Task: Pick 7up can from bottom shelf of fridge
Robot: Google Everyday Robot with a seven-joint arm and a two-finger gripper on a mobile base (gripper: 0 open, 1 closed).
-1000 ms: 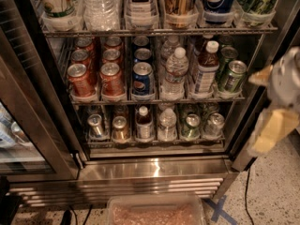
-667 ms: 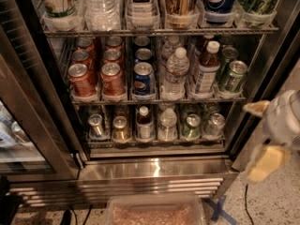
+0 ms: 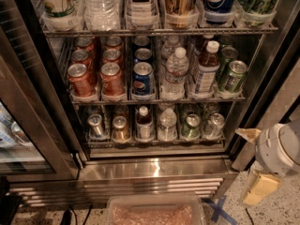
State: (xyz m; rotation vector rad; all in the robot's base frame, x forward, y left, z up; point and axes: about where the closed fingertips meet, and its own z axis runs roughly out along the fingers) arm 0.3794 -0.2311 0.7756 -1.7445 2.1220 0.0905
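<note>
The fridge [image 3: 154,168] stands open in front of me. On its bottom shelf [image 3: 154,143] a green 7up can [image 3: 191,126] with a silver lid stands upright in the second lane from the right. A water bottle [image 3: 167,123] is on its left and a silvery can [image 3: 214,124] on its right. My gripper [image 3: 243,166], a white wrist with tan fingers [image 3: 260,188], is outside the fridge at the lower right, below and to the right of the can. It is open and empty.
The bottom shelf also holds a silver can [image 3: 96,125], a gold can [image 3: 119,128] and a small dark bottle [image 3: 143,123]. The middle shelf carries red cans [image 3: 81,79], Pepsi cans [image 3: 143,78], bottles and green cans [image 3: 233,76]. The glass door [image 3: 28,125] at left is closed. A clear bin [image 3: 154,212] sits on the floor.
My gripper has moved down along the fridge's right side, from level with the middle shelf to beside the steel base. The cans have not moved.
</note>
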